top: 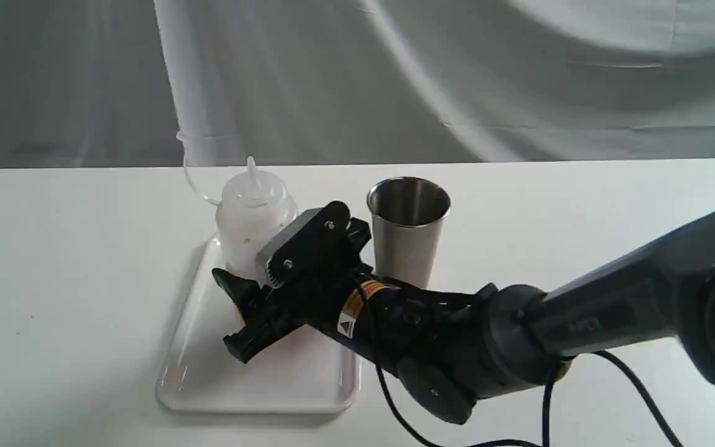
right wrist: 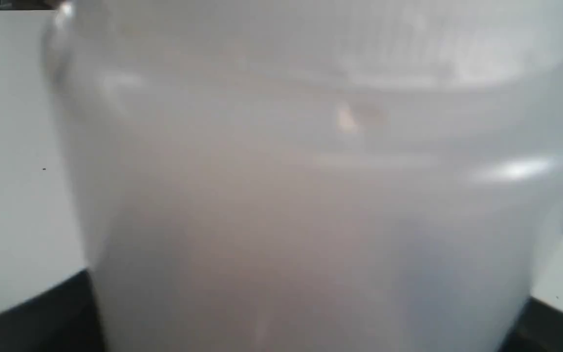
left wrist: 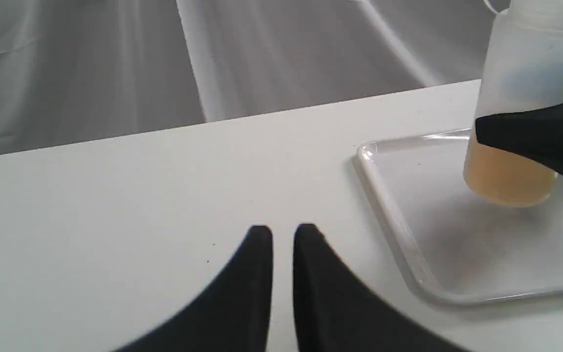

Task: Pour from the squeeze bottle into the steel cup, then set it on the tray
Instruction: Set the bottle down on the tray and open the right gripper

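Right end effector (top: 226,310) clamps the upright squeeze bottle (top: 249,217) mid-body above the tray (top: 208,379), a hold suited to tilting. Steel cup (top: 408,239) stands just beside, within reach.

right arm (top: 612,304) is showing dark grey tube casing and round black joint housings, with a black cable (top: 388,397) hanging under it. wrist is wearing a yellow-orange warning sticker (top: 357,304) and a grey plate (top: 298,245) with two screws. right gripper (top: 226,308) is reading all black. left gripper (left wrist: 283,230) is showing two black tapered fingers (left wrist: 257,274).
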